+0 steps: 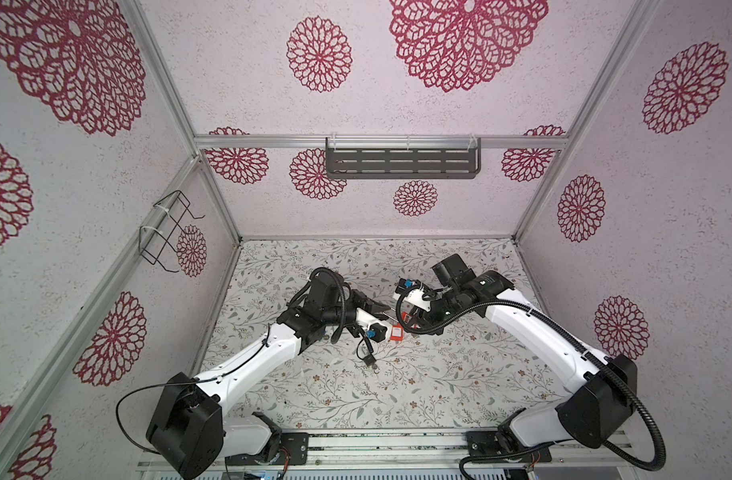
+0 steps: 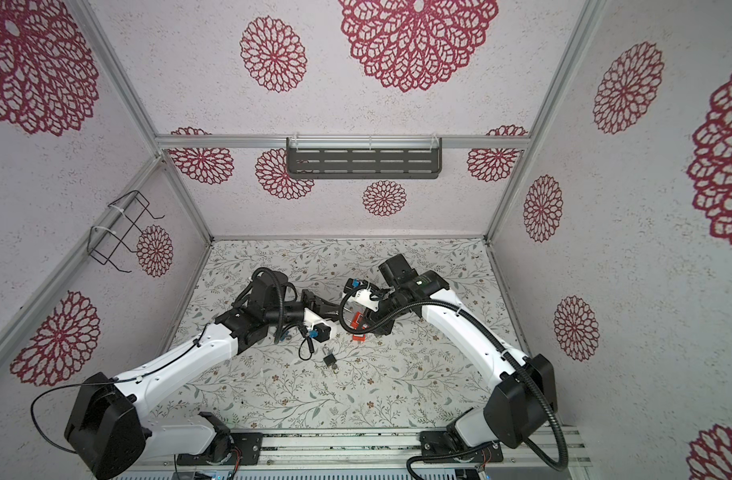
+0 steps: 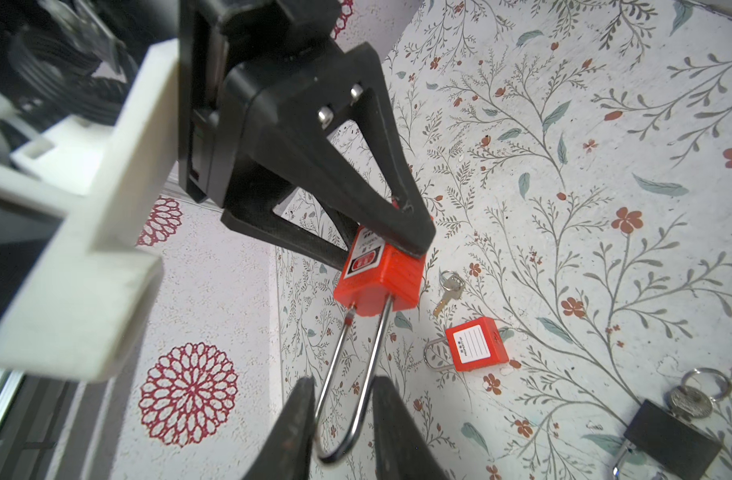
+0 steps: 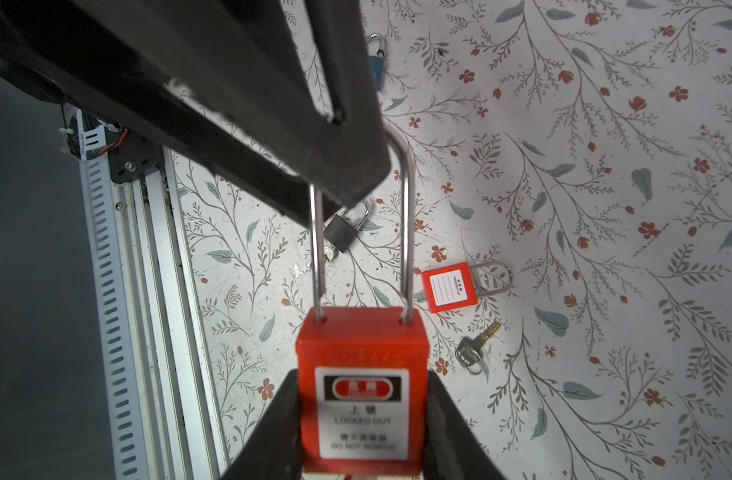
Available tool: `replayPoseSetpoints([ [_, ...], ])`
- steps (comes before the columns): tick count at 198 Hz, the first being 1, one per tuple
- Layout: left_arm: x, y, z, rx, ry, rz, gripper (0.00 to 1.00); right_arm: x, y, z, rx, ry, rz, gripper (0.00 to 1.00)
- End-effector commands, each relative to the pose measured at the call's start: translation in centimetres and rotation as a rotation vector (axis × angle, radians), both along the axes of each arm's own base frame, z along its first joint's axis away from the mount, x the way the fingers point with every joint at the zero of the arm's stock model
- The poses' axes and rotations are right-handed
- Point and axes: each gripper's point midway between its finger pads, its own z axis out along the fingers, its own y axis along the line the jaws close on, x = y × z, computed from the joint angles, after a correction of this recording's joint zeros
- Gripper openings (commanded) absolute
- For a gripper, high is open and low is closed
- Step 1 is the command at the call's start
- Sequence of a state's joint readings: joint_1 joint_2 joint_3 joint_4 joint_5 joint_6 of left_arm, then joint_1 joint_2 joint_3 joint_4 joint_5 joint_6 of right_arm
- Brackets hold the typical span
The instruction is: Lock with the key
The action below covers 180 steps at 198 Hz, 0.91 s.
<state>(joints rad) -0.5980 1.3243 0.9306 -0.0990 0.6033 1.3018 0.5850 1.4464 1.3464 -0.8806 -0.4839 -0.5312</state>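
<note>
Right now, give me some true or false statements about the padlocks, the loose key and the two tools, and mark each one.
1. The right tool holds the big red padlock by its body. True.
2. The left tool has a finger on each side of that padlock's shackle. True.
3. The small red padlock is lifted off the table. False: it lies on the table.
4. The loose key rests on top of the small red padlock. False: it lies beside it, apart.
5. The black padlock hangs from the wall shelf. False: it lies on the table.
</note>
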Motion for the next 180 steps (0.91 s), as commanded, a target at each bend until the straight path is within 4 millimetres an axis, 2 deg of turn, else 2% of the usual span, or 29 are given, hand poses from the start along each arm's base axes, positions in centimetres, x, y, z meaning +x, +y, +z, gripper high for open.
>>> replayPoseSetpoints([
  [1,0.3,-0.2,-0.2,0.028,-0.028,-0.002,0.25,-0.4,0.5,1.6,0.041,-0.002,0.035,0.12],
  [47,1.3,0.2,-0.5,0.045,-0.067,0.048,0.26,-0.9,0.4,1.3,0.033,0.03,0.046,0.12],
  [77,1.8,0.4,-0.4,0.045,-0.069,0.06,0.34,-1.0,0.3,1.3,0.032,0.034,0.045,0.12],
  [94,1.9,0.5,-0.5,0.045,-0.067,0.059,0.34,-1.0,0.3,1.4,0.033,0.036,0.044,0.12],
  [180,0.4,0.2,-0.5,0.052,-0.059,0.006,0.17,-0.8,0.6,1.3,0.027,0.054,0.045,0.12],
])
